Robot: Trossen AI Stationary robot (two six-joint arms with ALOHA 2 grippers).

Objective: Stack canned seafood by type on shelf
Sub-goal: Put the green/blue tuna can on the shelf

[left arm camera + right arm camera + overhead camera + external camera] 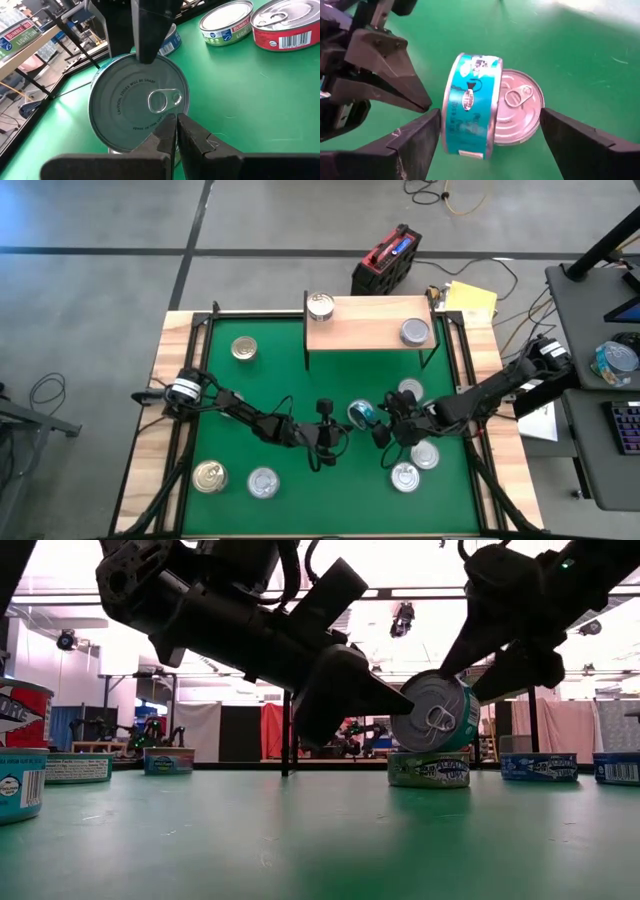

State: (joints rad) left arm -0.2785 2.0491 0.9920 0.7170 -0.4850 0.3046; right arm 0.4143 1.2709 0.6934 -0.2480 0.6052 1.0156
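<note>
A small light-wood shelf [365, 325] stands at the far edge of a green mat [290, 375], with one silver-topped can [320, 305] on its left end and another [415, 332] on its right end. In front of the shelf, near the middle of the mat, a teal-labelled tin [361, 414] stands tilted on its edge, its pull-tab lid facing the left gripper [326, 438]. That gripper's fingers are pressed together, their tips right at the tin's lid. The right gripper [388, 423] sits on the tin's other side with its jaws spread wide around it, one finger close beside the label and the other apart. A second tin [517, 112] lies flat under the tilted one. More cans [262, 482] lie scattered on the mat nearer than the shelf.
</note>
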